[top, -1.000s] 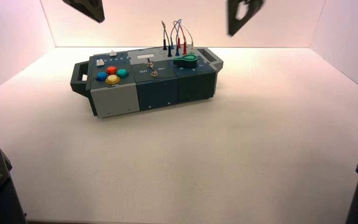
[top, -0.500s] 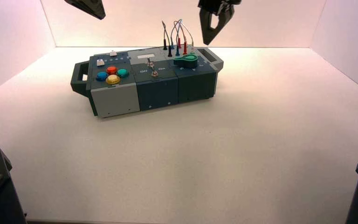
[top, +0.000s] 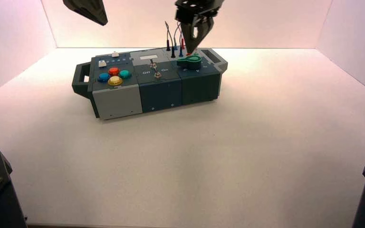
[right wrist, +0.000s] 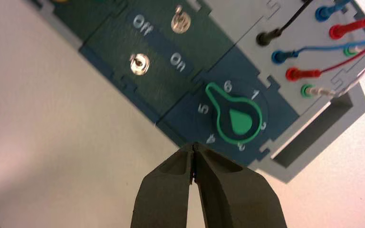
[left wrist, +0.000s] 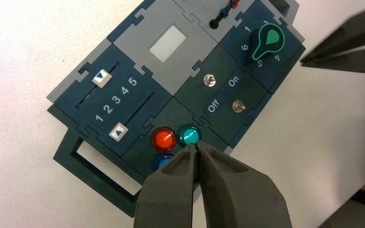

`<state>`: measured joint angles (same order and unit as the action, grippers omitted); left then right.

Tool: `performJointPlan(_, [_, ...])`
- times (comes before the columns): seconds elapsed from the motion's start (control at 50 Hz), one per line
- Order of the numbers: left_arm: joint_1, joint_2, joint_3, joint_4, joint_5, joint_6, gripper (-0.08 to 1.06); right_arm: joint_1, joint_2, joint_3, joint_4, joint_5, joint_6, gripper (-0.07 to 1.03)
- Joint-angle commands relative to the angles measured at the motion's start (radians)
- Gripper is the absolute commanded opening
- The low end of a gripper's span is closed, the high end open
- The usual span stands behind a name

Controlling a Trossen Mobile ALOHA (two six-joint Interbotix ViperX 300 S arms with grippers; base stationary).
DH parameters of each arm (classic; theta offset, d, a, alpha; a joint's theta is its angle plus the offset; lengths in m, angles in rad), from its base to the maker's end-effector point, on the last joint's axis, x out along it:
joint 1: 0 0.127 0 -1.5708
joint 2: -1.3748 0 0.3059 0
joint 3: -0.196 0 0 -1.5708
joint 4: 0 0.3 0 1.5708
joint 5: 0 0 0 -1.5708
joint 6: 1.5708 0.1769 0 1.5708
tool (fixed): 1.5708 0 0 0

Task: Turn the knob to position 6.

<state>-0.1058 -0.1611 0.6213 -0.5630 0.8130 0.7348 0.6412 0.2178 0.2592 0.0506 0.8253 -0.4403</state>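
Left gripper (top: pixel 86 9) hangs high over the box's left end, fingers pressed together on nothing, probably parked to leave room for the other arm. On the dark blue and grey box (top: pixel 119 102), counted left to right: four round push-buttons (top: pixel 114 76), two small metal toggle switches (top: pixel 156 70), one small green teardrop-shaped knob (top: pixel 190 60). Knob sits at the box's right end, pointer between 5 and 6 on the dial; right gripper (top: pixel 193 39) hovers just above it, fingers closed and empty, presumably lining up for the turn.

Box (left wrist: pixel 138 28) lay diagonal: two sliders (left wrist: pixel 109 104), orange button (left wrist: pixel 164 138), teal button (left wrist: pixel 189 135), two toggles (left wrist: pixel 224 93), green knob (left wrist: pixel 267 42). Left gripper (left wrist: pixel 196 148) closed, fingertips over teal button.
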Motion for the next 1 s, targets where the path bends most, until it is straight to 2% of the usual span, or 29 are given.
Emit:
performJointPlan(0.02, [0.002,-0.021,-0.011,-0.005,-0.006,0.009,-0.03,0.009,0.011,-0.064,-0.002,0.023,0.031,-0.02])
performJointPlan(0.18, [0.0,-0.029,-0.009,-0.005,-0.011,0.009,-0.03,0.011,0.038,-0.08,0.005,0.037,0.043,-0.02])
performJointPlan(0.44, [0.003,-0.014,-0.011,0.002,-0.015,0.011,-0.03,0.032,0.084,-0.101,0.018,0.084,0.028,-0.02])
performJointPlan(0.68, [0.026,-0.018,-0.012,0.012,-0.012,0.017,-0.03,0.037,0.097,-0.12,0.015,0.086,0.02,-0.02])
performJointPlan(0.94, [0.058,0.006,-0.018,0.005,0.009,0.02,-0.03,0.037,0.121,-0.147,0.011,0.089,0.008,-0.02])
performJointPlan(1.0, [0.066,0.008,-0.015,0.002,0.009,0.031,-0.03,0.037,0.132,-0.153,0.008,0.089,0.006,-0.02])
